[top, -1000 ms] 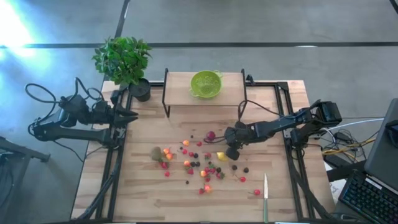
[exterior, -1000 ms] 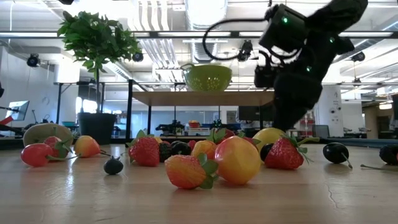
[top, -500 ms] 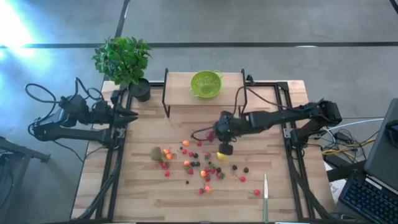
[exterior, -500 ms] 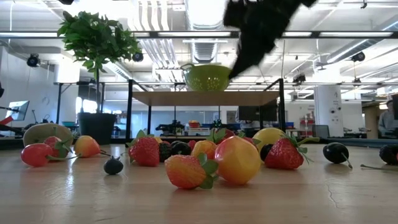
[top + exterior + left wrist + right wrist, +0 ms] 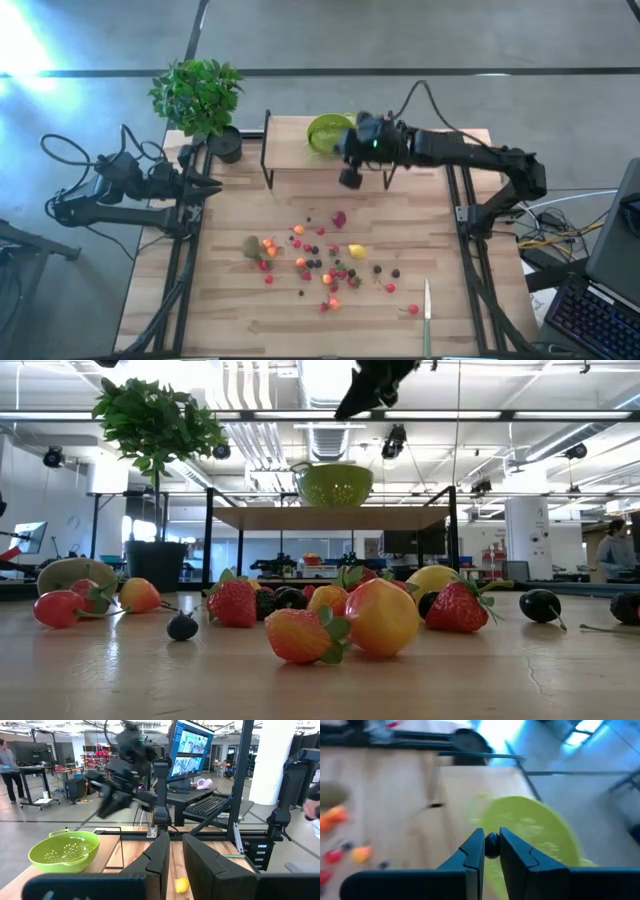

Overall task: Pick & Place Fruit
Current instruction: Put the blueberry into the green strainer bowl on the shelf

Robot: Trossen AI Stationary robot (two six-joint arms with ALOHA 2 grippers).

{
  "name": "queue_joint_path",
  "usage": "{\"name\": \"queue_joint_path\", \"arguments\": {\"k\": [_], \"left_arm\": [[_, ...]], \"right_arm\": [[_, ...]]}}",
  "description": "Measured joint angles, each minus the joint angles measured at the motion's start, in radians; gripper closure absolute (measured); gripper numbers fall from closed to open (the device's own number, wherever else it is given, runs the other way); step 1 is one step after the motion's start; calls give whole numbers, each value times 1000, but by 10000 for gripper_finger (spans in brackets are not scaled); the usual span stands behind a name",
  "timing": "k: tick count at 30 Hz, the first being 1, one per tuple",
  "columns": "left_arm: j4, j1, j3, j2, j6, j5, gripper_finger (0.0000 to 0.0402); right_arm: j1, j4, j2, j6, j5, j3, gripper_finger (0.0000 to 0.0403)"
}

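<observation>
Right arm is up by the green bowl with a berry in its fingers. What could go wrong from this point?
The right gripper pinches a small dark berry only at its fingertips, so it could slip out early. It sits near the green bowl's edge rather than over its middle; a release now might miss and roll off the raised shelf. The left gripper waits at the table's left edge.

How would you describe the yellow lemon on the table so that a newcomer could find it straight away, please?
Start at the wooden table and find the cluster of small fruit scattered across its middle. The lemon lies on the cluster's right side, toward the knife. It is the only plain yellow piece among red, orange and dark ones.
</observation>
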Motion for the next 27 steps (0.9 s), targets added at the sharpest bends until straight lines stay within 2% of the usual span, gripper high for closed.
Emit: {"name": "queue_joint_path", "arguments": {"k": [7, 13, 19, 27], "left_arm": [[0, 0, 0, 0, 0, 0, 339], [0, 1, 0, 0, 0, 0, 339], [0, 1, 0, 0, 0, 0, 339], [0, 1, 0, 0, 0, 0, 339]], "right_arm": [[-180, 39, 17, 66, -202, -40, 359], [-238, 53, 46, 82, -227, -73, 365], [-235, 53, 74, 67, -235, -82, 355], [-236, 40, 84, 68, -234, -85, 365]]}}
